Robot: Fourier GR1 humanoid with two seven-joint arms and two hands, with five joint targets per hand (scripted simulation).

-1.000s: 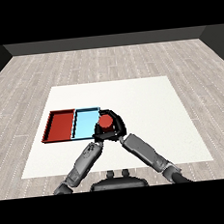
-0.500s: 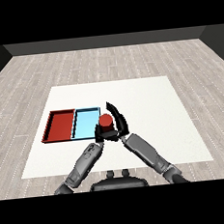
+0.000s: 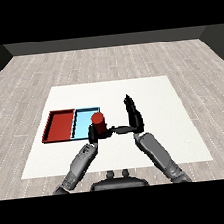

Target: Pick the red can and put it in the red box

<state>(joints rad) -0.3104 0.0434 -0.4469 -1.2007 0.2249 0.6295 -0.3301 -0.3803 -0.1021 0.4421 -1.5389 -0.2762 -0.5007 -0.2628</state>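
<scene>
Two hands nearest: left hand (image 3: 93, 133) curled round red can (image 3: 98, 122), upright at the blue tray's (image 3: 83, 122) near right corner; right hand (image 3: 132, 114) beside, fingers straight, thumb reaching toward can. Farther left, red tray (image 3: 62, 125), nothing visible inside. White table (image 3: 156, 95) beneath.

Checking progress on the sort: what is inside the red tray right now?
Only the red tray's own floor shows; nothing covers it. The red can is outside, by the light blue tray's right edge, in the left robot hand.
</scene>
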